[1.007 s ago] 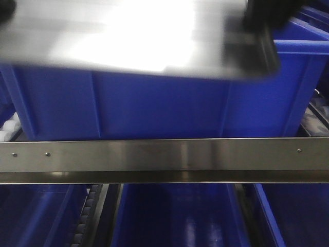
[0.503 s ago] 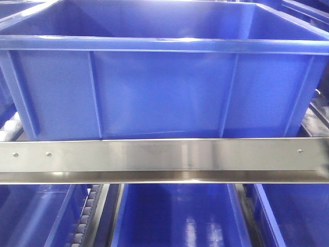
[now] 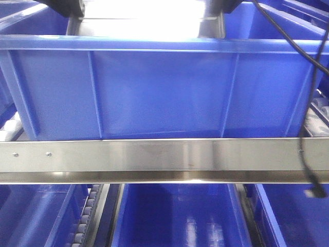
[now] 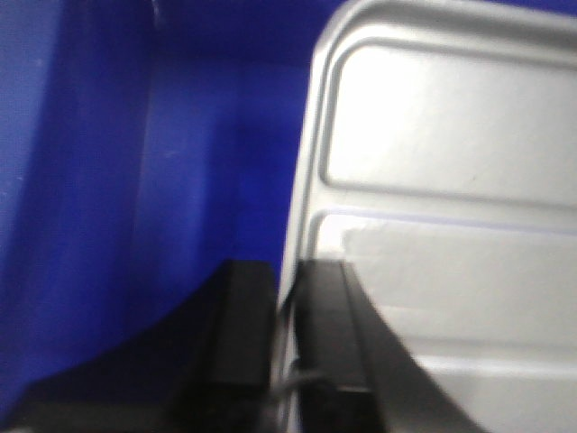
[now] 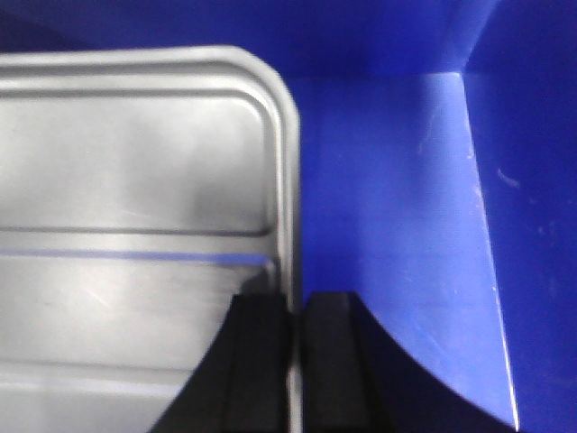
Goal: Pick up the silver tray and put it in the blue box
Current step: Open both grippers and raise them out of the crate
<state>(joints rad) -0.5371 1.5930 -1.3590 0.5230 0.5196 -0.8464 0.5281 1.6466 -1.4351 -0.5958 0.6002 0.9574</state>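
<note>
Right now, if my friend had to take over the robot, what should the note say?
Left gripper: jaws shut on the left rim of the silver tray.
Right gripper: jaws shut on the tray's right rim.
The tray hangs between both arms over the open blue box, blue walls around it.
Done: tray picked up and brought to the box.
Left: lower it to the box floor, open both jaws, lift the arms out.

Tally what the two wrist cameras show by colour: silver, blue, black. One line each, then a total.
Silver: 1, the silver tray
Blue: 1, the blue box
Black: 2, the left gripper and the right gripper, each pinching a tray rim
Total: 4
</note>
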